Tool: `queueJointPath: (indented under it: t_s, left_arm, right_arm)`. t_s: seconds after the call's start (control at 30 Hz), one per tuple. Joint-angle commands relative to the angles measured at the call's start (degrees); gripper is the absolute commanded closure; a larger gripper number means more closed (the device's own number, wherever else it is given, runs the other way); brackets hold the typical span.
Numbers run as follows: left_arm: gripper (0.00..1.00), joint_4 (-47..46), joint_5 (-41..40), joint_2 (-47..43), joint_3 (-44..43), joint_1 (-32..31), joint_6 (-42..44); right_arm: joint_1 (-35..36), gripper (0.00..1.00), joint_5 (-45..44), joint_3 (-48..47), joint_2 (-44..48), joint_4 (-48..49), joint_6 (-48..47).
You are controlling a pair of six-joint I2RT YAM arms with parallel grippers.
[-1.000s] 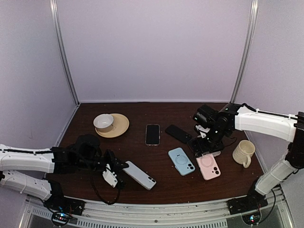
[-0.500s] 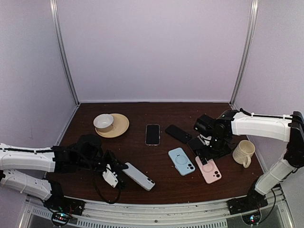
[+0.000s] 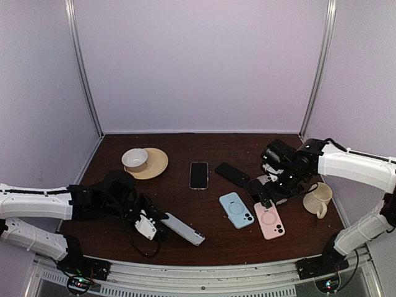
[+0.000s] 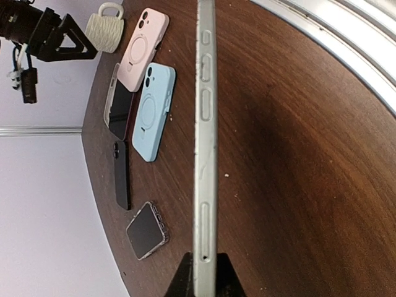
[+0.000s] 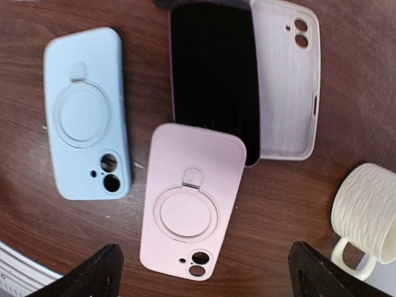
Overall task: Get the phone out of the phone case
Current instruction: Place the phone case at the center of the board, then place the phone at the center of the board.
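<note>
Two tools were noted: left tool (image 3: 154,221) (image 4: 204,279) was clamped shut on a silver phone (image 3: 184,229) (image 4: 205,124), held edge-on; right tool (image 3: 265,194) (image 5: 207,275) was spread wide, nothing held. A dark phone (image 5: 213,80) and an empty pale case (image 5: 288,80) were seen side by side beneath it.

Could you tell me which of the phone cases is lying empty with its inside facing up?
The pale case beside the dark phone; the blue case and pink case lie backs up.
</note>
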State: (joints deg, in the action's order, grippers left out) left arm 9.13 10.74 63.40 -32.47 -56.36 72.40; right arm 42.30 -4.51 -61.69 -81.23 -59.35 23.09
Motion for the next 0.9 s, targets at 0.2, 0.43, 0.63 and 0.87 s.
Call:
queueJointPath:
  t_s: [0.2, 0.43, 0.63, 0.87]
  left_arm:
    - [1.0, 0.18, 4.46, 1.73, -7.24, 0.34, -18.06]
    - [1.0, 7.22, 5.72, 8.03, -17.68, 1.19, -39.16]
    - [1.0, 20.21, 5.48, 17.25, -30.75, 1.42, -56.03]
    - [1.0, 25.11, 12.41, 23.86, -34.78, 1.62, -80.43]
  right_arm:
    - [3.4, 0.0, 4.34, 2.47, 17.6, 16.46, -9.88]
    - [4.01, 0.01, 4.34, 1.76, 18.6, 18.77, -9.97]
    - [4.01, 0.01, 2.64, -0.52, 16.29, 17.54, -8.65]
    - [4.01, 0.01, -0.47, -1.66, 15.49, 16.77, -8.15]
